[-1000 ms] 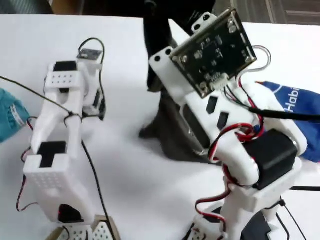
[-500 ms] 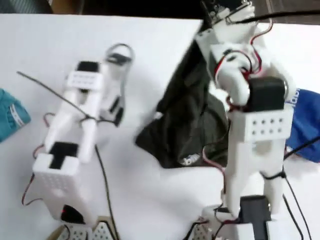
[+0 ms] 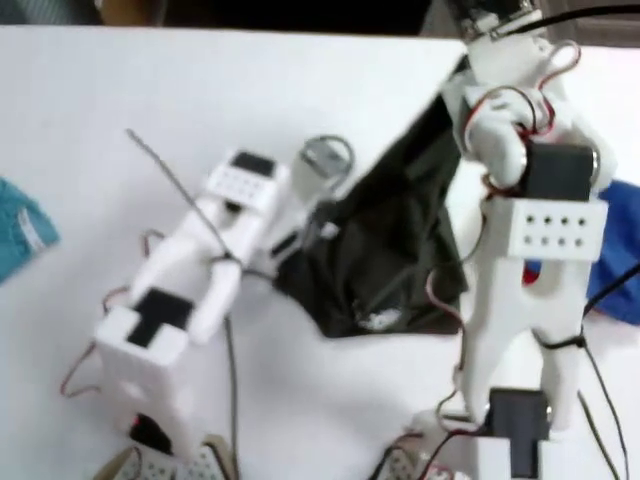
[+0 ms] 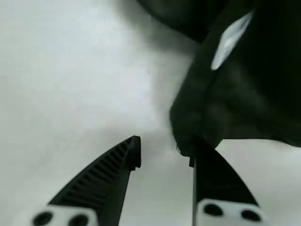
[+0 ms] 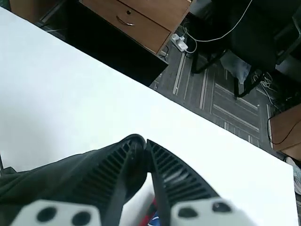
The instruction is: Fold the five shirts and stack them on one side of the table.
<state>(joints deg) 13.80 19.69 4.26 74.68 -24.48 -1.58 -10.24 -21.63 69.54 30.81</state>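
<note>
Right tool (image 5: 141, 143) held the crumpled black fabric shirt (image 3: 385, 250) pinched and lifted, likely to spread it; left tool (image 4: 162, 150) gaped wide at its edge.

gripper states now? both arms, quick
Left gripper: open, at the black shirt's edge, holding nothing.
Right gripper: closed on the black shirt.

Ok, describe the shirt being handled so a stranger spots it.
On the white table, look between the two arms. The black shirt lies crumpled there, one edge pinched in the right hand. Only it is black; a teal shirt and a blue shirt lie at the edges.
</note>
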